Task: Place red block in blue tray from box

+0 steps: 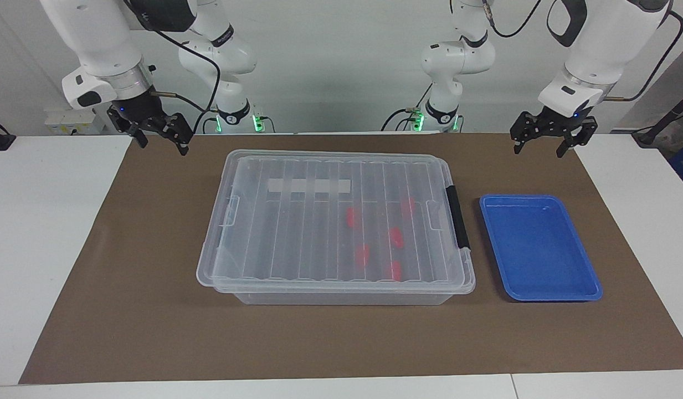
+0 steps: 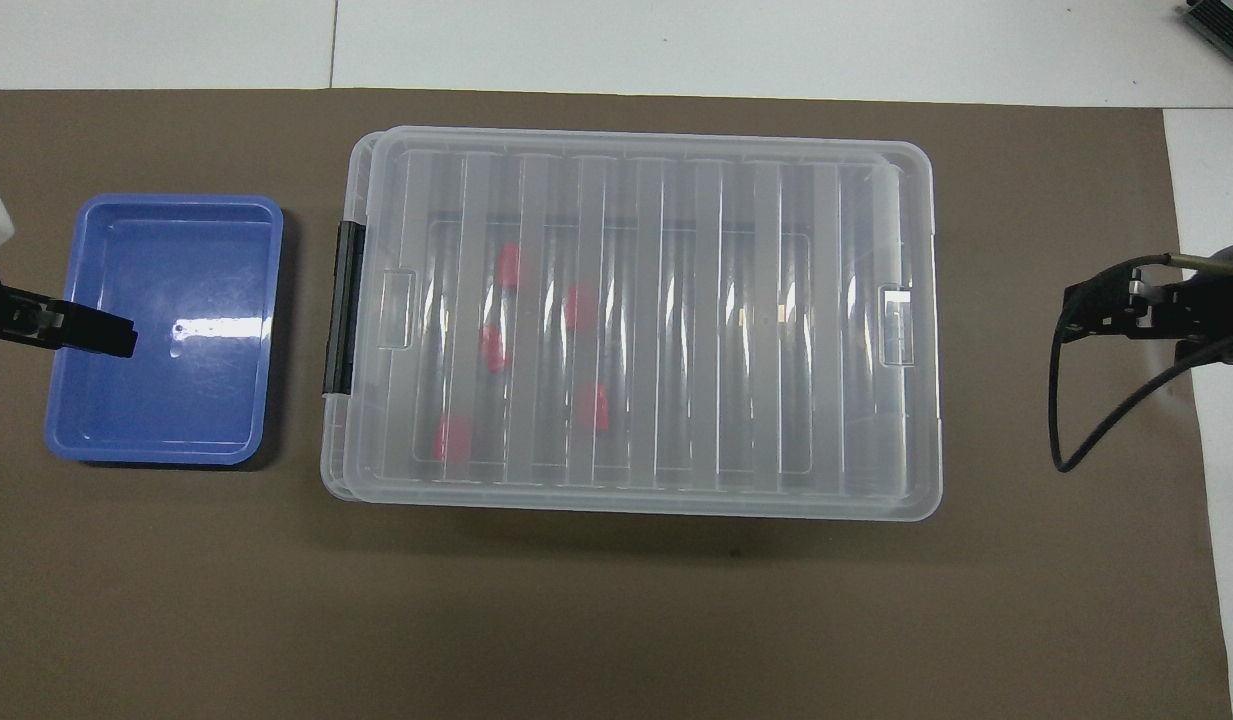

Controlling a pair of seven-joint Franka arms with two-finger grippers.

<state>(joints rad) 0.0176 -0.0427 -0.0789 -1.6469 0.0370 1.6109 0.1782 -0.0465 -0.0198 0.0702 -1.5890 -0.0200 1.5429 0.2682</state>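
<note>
While the box [image 1: 335, 224] is sitting lid-on at the middle of the brown mat [image 1: 153, 332], I am holding both arms up and waiting. My left gripper [image 1: 543, 143] is hanging with its fingers spread apart, empty, over the blue tray [image 1: 540, 246]. My right gripper [image 1: 159, 138] is hanging open-fingered over the mat's corner at about ten o'clock of the box. The red block [image 1: 350, 217] is lying inside the box among four others like it, toward the tray's end.
</note>
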